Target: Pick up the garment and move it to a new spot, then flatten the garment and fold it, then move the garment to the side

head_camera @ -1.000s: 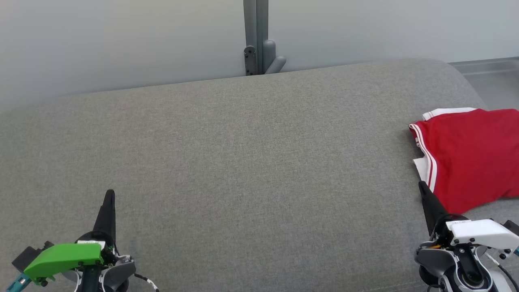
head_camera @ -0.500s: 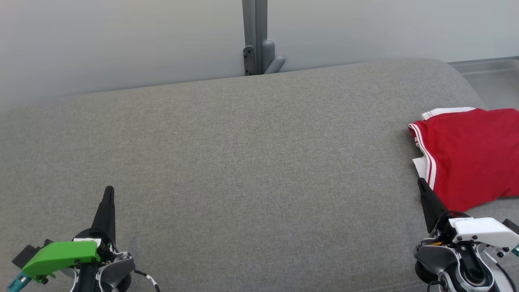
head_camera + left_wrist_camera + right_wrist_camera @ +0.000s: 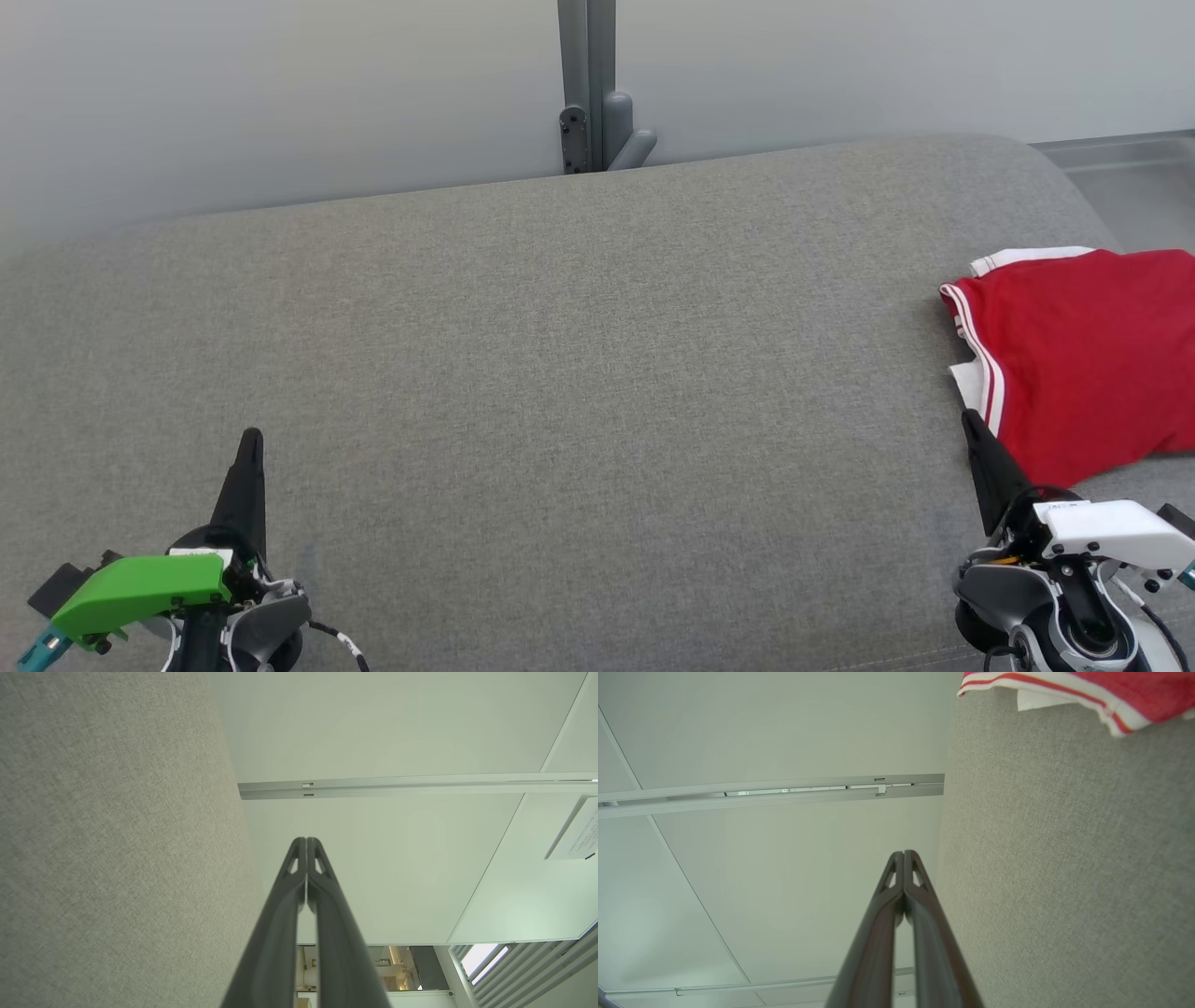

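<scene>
While both arms sit low at the near edge, left pincer (image 3: 250,446): two dark fingers pressed tip to tip with nothing between them, pointing away over bare grey fabric.
Right pincer (image 3: 973,425): closed just as tightly and also empty, its tips aimed past the garment's near-left corner.
Garment (image 3: 1083,364): red with white and red striped trim, lying in a flat heap just ahead and to the right of the right pincer. The right wrist view shows grey fabric between the tips and the hem, so the two are apart. It is well apart from the left pincer.
Cushion (image 3: 597,373): grey woven upholstery under both pincers, spreading wide between them and beyond.
Post (image 3: 588,84): grey upright with a bracket, past the cushion's far edge, ahead and between the two pincers.
Wall (image 3: 280,93): pale and plain, farthest back.
</scene>
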